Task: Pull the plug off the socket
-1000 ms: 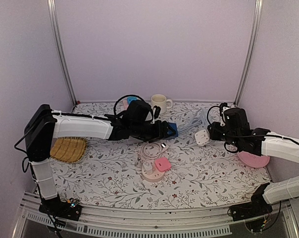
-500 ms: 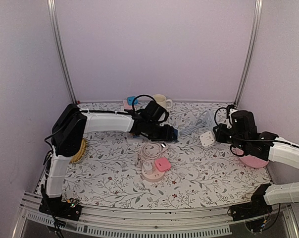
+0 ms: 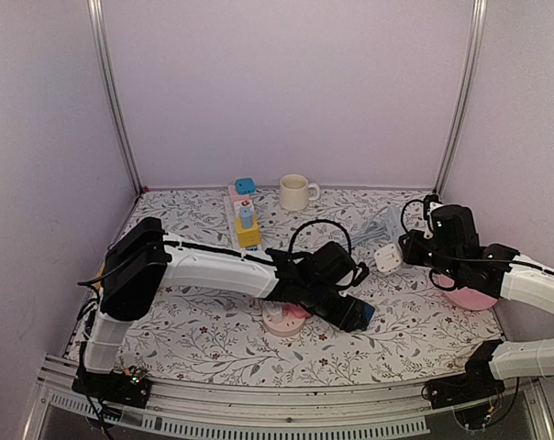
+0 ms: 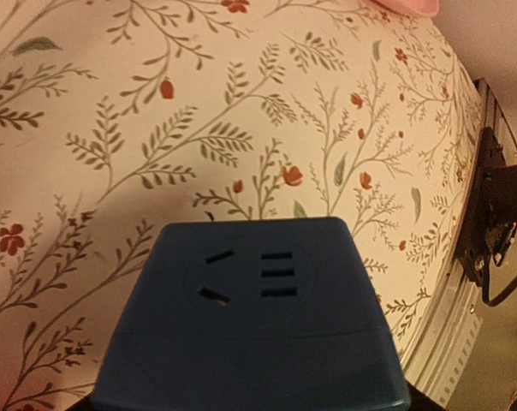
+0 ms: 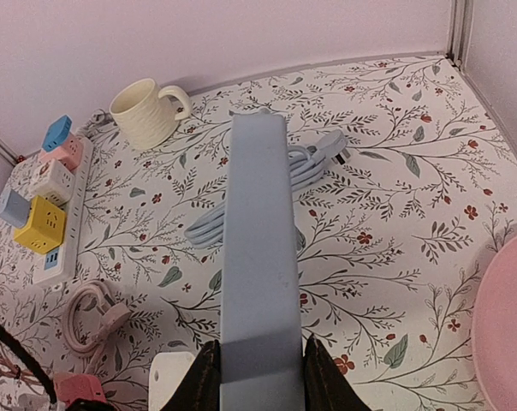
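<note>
Left fingers (image 3: pixel 343 308) clamped on the blue plug cube (image 4: pixel 254 325). We see its slotted face turned to the wrist camera, with the floral tabletop (image 4: pixel 241 103) beyond. Right fingers (image 5: pixel 205 377) pressed against both sides of the pale blue power strip (image 5: pixel 257 257), which points toward the mug (image 5: pixel 145 111). We note the cube near front centre, well apart from the strip.

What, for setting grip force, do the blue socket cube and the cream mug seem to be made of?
Blue socket cube: most likely moulded plastic with a matte finish. It has one even colour, rounded edges and cleanly cut slots.
Cream mug: probably glazed ceramic, judging by the thick rim and handle and the soft sheen. Enamel or plastic cannot be ruled out from these views.
</note>
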Motion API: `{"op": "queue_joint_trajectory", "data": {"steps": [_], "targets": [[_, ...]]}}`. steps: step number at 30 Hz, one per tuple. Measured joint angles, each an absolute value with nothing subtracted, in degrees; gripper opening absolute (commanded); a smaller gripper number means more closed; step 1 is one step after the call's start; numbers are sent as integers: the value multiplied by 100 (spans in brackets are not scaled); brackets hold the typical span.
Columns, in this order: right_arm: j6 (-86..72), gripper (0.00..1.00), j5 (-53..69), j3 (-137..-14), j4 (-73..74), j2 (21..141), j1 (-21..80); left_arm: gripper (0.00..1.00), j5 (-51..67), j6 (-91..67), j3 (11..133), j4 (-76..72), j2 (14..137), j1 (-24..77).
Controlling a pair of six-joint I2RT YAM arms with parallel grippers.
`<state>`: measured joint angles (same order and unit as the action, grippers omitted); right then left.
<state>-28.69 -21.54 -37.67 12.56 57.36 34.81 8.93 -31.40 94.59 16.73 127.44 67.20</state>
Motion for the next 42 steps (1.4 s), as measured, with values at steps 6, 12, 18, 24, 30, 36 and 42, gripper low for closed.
{"op": "queue_joint_trajectory", "data": {"steps": [6,12,18,24,30,36,42], "targets": [[-2912,2,-2154,-3758,1295,5671,3481,72,1037,-2950,9459,1616,12746,6901],[-2936,2,-2154,-3752,1295,5673,3481,90,1131,-2803,9459,1525,12746,6899],[-2936,2,-2154,-3752,1295,5673,3481,93,1157,-2742,9445,1361,12744,6901],[-2936,2,-2145,-3752,1295,5673,3481,90,1155,-2749,9203,1208,12619,6895],[-2934,2,-2060,-3752,1293,5673,3481,87,1188,-2770,8825,1031,12007,6866],[-2934,2,-1841,-3750,1212,5666,3479,70,1304,-3133,8399,521,11233,6694],[-3011,2,-1420,-3728,939,5660,3472,68,1804,-4080,7723,-423,10914,6062]]}}
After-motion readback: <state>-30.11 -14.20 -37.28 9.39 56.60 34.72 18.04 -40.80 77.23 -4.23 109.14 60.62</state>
